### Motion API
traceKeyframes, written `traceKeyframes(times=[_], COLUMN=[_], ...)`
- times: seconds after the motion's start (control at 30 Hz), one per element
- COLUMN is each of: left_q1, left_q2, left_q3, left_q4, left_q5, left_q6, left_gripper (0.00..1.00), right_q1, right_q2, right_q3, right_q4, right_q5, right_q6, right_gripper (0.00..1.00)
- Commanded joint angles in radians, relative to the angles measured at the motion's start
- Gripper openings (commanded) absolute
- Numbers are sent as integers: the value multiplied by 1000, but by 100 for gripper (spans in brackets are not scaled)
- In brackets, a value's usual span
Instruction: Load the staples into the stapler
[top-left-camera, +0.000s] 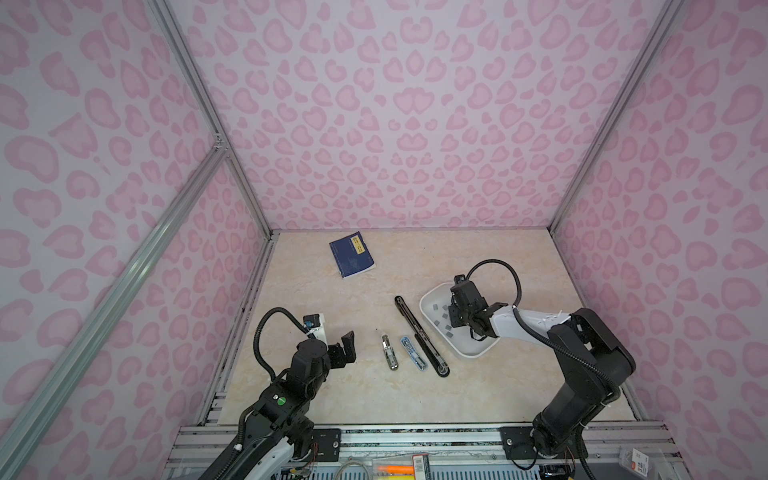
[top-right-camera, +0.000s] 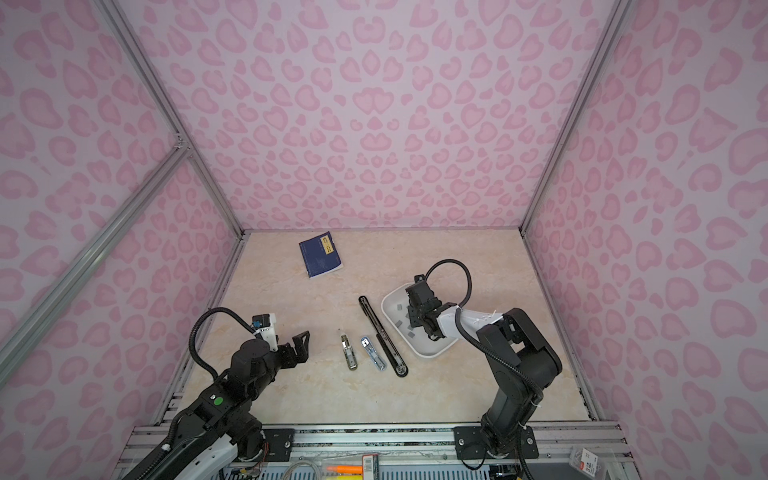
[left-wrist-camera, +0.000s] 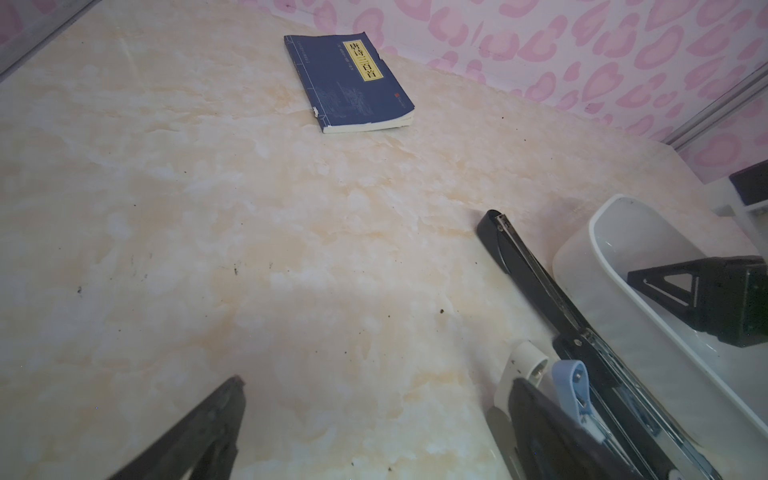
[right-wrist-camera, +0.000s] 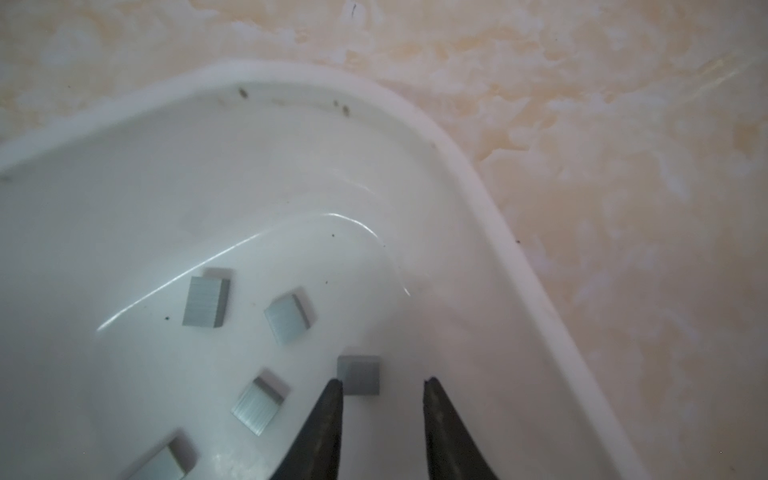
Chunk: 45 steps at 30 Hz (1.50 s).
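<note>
**Off-centre staple block could skid away from the right hand**

The right hand (right-wrist-camera: 382, 380) hangs inside the white tray (right-wrist-camera: 490, 208), released, with its fingers parted and gripping nothing. One staple block (right-wrist-camera: 358, 374) lies flat on the tray floor at the tips. It sits close against one finger and apart from the other.

I judge that offset to be the main hazard. If the fingers close from here, the near one meets the block first. It may shove or spin the block across the glossy floor rather than pinch it. The block is thin, so the tips would have to come right down to the floor. Pressing there could drag the tray, which stands just beside the long black stapler (top-left-camera: 421, 335). A hard squeeze might also snap the joined strip.

The staples (right-wrist-camera: 205, 302) are small, flat, grey metallic rectangles with fine ribbing. They lie loose in the tray at different angles, and none touches another in the right wrist view. None is in a stapler yet.

Three staplers lie side by side on the desk (top-left-camera: 332, 390). They are the long black one, apparently folded open, a blue stapler (top-left-camera: 414, 354) and a small metal stapler (top-left-camera: 389, 353). I cannot tell which is meant. The left hand (top-left-camera: 348, 347) hovers near the small one, fully released and empty.
</note>
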<state>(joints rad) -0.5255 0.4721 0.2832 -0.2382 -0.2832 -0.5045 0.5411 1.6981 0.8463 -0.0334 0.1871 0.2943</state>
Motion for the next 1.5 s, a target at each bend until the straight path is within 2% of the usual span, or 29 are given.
traceKeyframes(times=[0.0,0.07,0.23,0.33,0.7,1.17,1.47], left_q1=[-1,-1,-1,-1,-1,-1,0], left_q2=[-18,-26,-23,-14,-12,-33,-36], left_q3=[6,6,7,9,10,4,4], left_q4=[19,17,13,13,16,15,16], left_q5=[-19,-25,-34,-33,-23,-15,-11], left_q6=[-4,-4,-5,-5,-4,-3,-2], left_gripper=[99,99,99,98,99,98,98], right_q1=[-1,-1,0,-1,-11,-26,-27], right_q2=[-15,-19,-2,16,55,140,54], right_q3=[-30,-50,-81,-90,-68,27,3], right_q4=[45,65,102,108,115,107,105], right_q5=[-6,-13,-11,7,44,-4,37], right_q6=[-3,12,49,63,82,60,56], right_gripper=[36,36,25,23,20,19,20])
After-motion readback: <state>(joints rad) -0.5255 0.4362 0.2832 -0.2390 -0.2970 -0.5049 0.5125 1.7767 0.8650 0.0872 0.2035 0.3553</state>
